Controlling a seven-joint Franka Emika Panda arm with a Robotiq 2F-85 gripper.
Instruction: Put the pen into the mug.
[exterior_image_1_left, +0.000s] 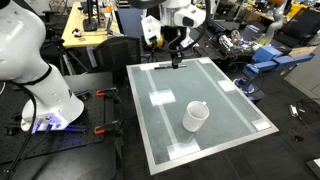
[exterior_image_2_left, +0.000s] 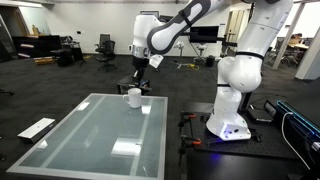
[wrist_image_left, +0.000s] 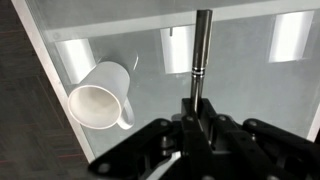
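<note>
While the mug is sitting on the glass table, the gripper is pinching the pen between narrowed fingers.

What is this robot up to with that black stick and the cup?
The robot arm is holding a thin black pen clamped in its gripper, with the pen sticking out past the fingers. A white mug sits on the glass-topped table. Its inside looks empty in the wrist view. The pen is in the air off to one side of the mug, so it has not gone in yet.
</note>
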